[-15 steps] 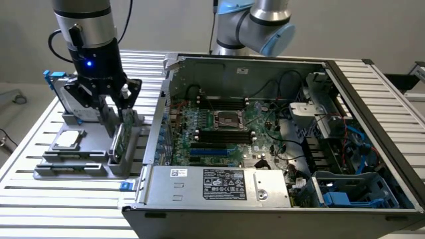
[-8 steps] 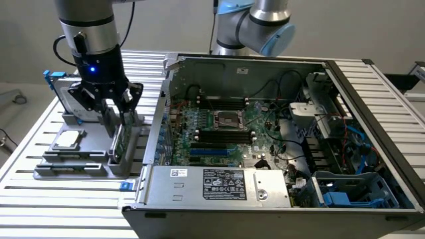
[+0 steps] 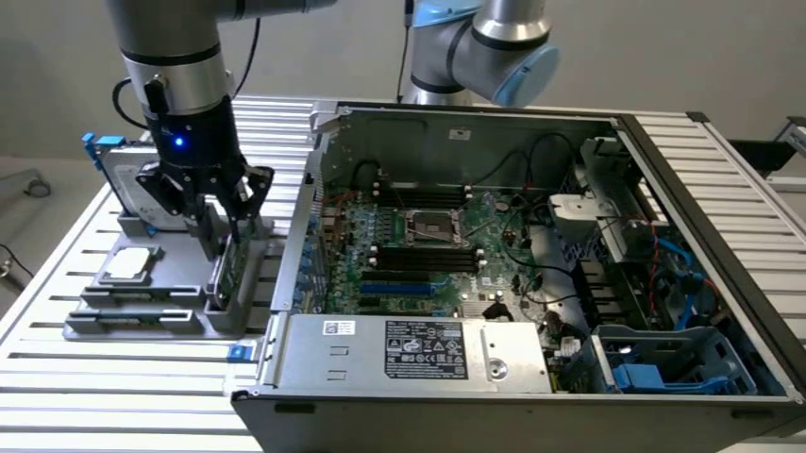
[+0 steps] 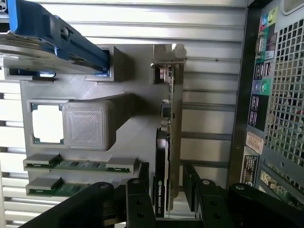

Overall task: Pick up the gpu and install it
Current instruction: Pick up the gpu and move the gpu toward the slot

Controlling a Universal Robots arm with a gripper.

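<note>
Gpu point(image 4: 169, 118): thin card standing on edge in the gray holder point(image 4: 133, 137), directly between the spread, empty fingers of the gripper point(image 4: 164, 190); likely light, stiff, fragile at its components; best pinched across its flat faces, clear of the silver bracket point(image 4: 167, 52).

The light reads soft and even to me; no shadow has a hard edge. Around the gripper point(image 3: 229, 231) the silver slatted aluminium table point(image 3: 75, 377) is bright, close to washed out. Just above the gripper a small blue indicator light point(image 3: 180, 142) glows on the arm. Away from the gripper, on the exterior view's right, the inside of the open black computer case point(image 3: 504, 425) sits dimmer, darkest in its low corners. On the wrist view the white square processor chip point(image 4: 47, 123) blows out to flat white, while the gripper's black fingers point(image 4: 137, 202) go almost solid dark.
</note>
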